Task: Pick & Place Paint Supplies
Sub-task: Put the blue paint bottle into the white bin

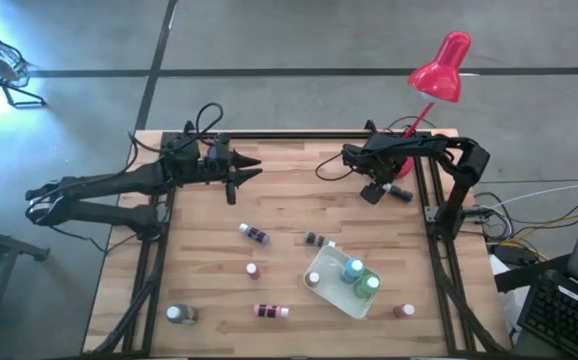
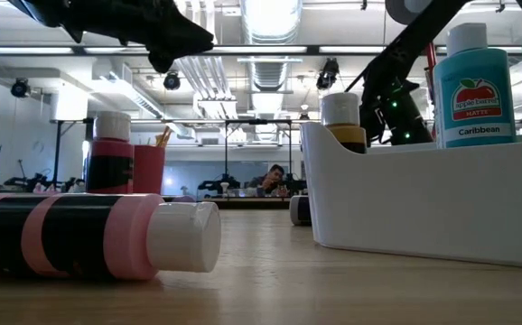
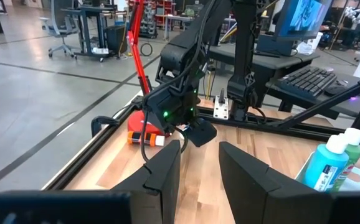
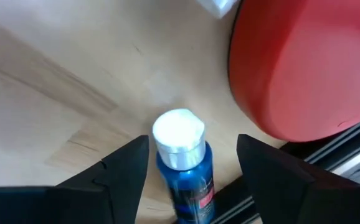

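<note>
Right gripper (image 4: 192, 162): jaws wide, straddling blue bottle (image 4: 185, 168) beside red lamp base (image 4: 304, 68). Left gripper (image 3: 200, 163): jaws narrow, empty, above counter (image 3: 279, 155).

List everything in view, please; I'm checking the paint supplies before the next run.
Table: one, light wood, under everything.
Tray: one, white, right of centre.
Tray bottles: three; teal bottle, green bottle, and a third showing its white cap.
Loose bottles: six, mixed colours, scattered around the tray.
Blue bottle: one, lying by the lamp's base.
Lamp: one, red, by the right arm.
Person: one, far back in the room.
Left gripper: open, empty.
Right gripper: open, astride the blue bottle.
</note>
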